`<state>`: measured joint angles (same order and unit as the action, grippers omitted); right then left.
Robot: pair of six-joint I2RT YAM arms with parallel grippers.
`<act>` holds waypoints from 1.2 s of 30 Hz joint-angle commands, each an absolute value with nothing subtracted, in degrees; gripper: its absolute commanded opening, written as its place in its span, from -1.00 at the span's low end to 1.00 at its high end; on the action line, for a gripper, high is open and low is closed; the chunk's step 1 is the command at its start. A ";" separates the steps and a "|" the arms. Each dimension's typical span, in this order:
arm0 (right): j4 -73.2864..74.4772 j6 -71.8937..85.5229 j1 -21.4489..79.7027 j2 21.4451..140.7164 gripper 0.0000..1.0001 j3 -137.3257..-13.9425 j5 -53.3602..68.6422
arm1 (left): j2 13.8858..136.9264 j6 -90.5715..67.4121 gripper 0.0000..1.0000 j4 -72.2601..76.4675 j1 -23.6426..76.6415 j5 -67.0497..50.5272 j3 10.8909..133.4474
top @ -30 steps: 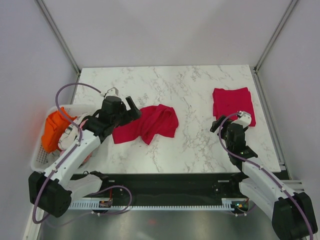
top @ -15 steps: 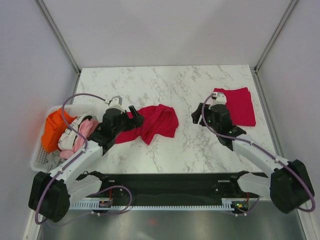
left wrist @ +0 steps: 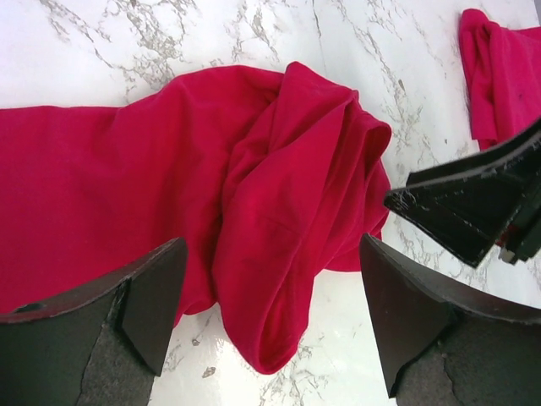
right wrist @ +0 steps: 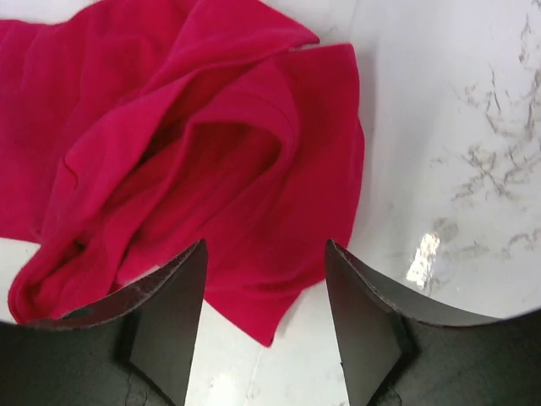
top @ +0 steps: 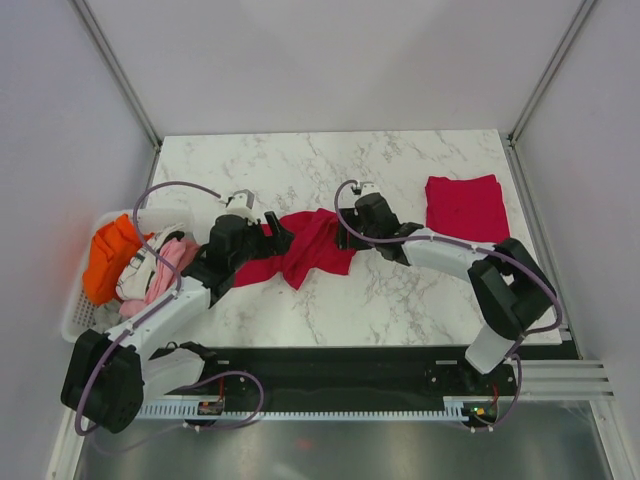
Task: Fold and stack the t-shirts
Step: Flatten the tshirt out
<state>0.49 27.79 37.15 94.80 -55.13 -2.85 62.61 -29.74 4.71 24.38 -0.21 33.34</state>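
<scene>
Laundry basket (top: 72, 318) far left w/ orange and pink cloth. Left claw (left wrist: 270, 288), jaws apart, hovers above the crumpled t-shirt (top: 310, 245), mid on the marble-look counter (top: 400, 160). Soft, limp red knit, light, prob. drapes and bunches; best pinched at hem or shoulder corners. Right claw (right wrist: 264, 292) also apart, at its right edge. Folded t-shirt (top: 465, 207) lies flat, far right.

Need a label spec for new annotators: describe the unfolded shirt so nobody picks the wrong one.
On the white marble table, look at the middle, between the left end effector and the right end effector. The crumpled t-shirt lies there in a loose, wrinkled heap. The other red shirt, at the far right, is folded into a neat flat rectangle.
</scene>
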 commanded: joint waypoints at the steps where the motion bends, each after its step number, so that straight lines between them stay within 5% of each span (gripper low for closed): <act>1: -0.44 28.30 37.09 97.72 0.32 -60.55 -3.95 | 63.28 -26.89 0.78 7.29 24.79 -1.41 33.31; 8: 3.78 26.90 37.09 105.55 0.27 -68.54 -10.46 | 63.54 -26.63 0.77 7.12 24.79 -1.05 33.49; 11: 3.87 24.79 37.18 106.52 -0.02 -69.61 -10.37 | 63.02 -26.46 0.77 6.86 24.79 -1.14 33.49; 12: 4.13 24.26 37.00 106.09 -0.59 -69.70 -10.46 | 62.67 -26.37 0.77 6.86 24.79 -1.06 33.49; 13: 4.74 23.82 36.91 105.39 -0.84 -69.52 -12.03 | 62.41 -26.11 0.77 6.68 24.79 -0.79 33.40; 15: 4.57 23.47 36.39 103.37 -1.00 -67.42 -13.44 | 61.88 -25.93 0.77 6.50 24.79 -0.35 33.31; 21: 2.91 23.91 32.52 92.13 -1.00 -56.88 -15.46 | 61.26 -26.10 0.77 6.42 24.87 -0.18 33.22; 25: 2.20 25.05 30.68 86.41 -0.93 -48.89 -20.21 | 60.65 -26.02 0.76 6.59 24.96 -0.09 32.78; 28: -1.21 25.49 29.88 81.40 -0.66 -43.36 -22.23 | 60.12 -26.02 0.76 7.38 25.05 -0.44 32.26; 30: -4.29 25.58 29.88 78.16 -0.22 -40.88 -23.20 | 59.24 -25.84 0.76 8.78 25.14 -0.88 31.38; 35: -9.22 24.52 29.88 73.48 0.39 -35.16 -23.47 | 57.83 -25.66 0.76 10.81 25.49 -1.84 29.97; 36: -10.10 24.43 29.88 72.08 0.66 -34.81 -23.47 | 57.40 -25.58 0.76 11.07 25.40 -1.76 29.71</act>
<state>-3.62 25.15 29.82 75.55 -35.77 -21.45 59.20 -28.16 6.94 25.17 -0.69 30.30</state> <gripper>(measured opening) 0.777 0.883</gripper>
